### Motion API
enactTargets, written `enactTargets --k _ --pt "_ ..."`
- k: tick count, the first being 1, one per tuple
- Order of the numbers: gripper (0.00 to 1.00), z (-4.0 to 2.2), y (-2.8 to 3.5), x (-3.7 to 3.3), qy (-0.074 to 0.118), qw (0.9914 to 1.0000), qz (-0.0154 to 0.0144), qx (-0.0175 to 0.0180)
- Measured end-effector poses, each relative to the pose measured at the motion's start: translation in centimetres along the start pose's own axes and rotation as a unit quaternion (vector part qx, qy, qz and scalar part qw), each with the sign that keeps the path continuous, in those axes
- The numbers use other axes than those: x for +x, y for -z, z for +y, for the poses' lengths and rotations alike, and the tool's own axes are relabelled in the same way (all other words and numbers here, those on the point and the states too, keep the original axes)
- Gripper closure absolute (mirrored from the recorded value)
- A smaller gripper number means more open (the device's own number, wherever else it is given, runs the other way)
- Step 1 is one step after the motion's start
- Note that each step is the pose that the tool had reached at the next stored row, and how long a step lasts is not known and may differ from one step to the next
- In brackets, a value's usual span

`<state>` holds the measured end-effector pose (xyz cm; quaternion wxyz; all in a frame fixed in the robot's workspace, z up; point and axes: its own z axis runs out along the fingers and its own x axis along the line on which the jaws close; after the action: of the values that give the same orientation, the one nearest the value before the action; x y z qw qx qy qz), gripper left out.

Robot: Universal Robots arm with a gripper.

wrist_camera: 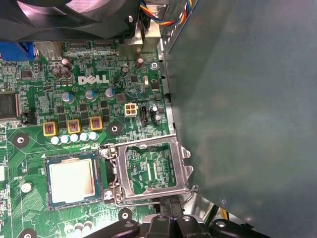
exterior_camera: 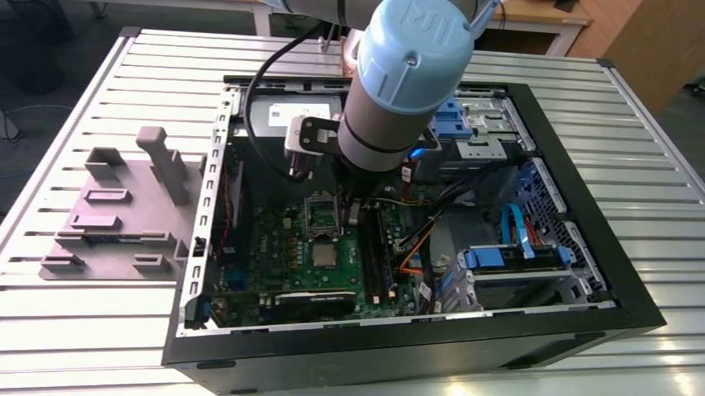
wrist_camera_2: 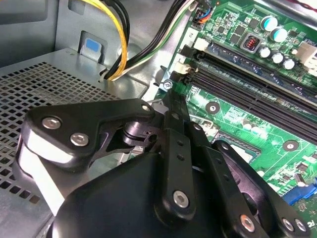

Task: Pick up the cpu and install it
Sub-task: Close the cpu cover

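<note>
The cpu [wrist_camera: 72, 181], a flat square with a shiny silver top, lies in its black socket on the green motherboard [wrist_camera: 74, 104]; in the exterior view the cpu [exterior_camera: 323, 253] shows near the middle of the board. Beside it the metal bracket [wrist_camera: 151, 171] is folded back flat and open. My gripper [wrist_camera: 169, 213] sits at the far edge of that bracket, a bracket's width from the cpu, and holds no chip. In the second wrist view the black fingers [wrist_camera_2: 173, 129] run together to one tip, so the gripper [wrist_camera_2: 171, 98] looks shut just above the board.
The open computer case [exterior_camera: 573, 247] lies on a slatted metal table [exterior_camera: 111, 330]. Memory slots [wrist_camera_2: 247, 94], yellow and black cables [wrist_camera_2: 119, 44] and a perforated metal cage [wrist_camera_2: 44, 89] crowd the gripper. A mauve-grey tray [exterior_camera: 111, 219] stands outside the case on the exterior view's left.
</note>
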<state>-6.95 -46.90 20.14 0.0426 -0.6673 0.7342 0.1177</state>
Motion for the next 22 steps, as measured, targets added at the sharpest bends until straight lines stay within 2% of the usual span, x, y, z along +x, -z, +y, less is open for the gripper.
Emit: enactTargets --k 6,22 --pt "0.89 0.2 0.01 0.03 0.0 1.0 0.0 -0.0001" --pt "0.89 0.27 0.85 0.29 0.0 1.0 -0.0013 -0.0002"
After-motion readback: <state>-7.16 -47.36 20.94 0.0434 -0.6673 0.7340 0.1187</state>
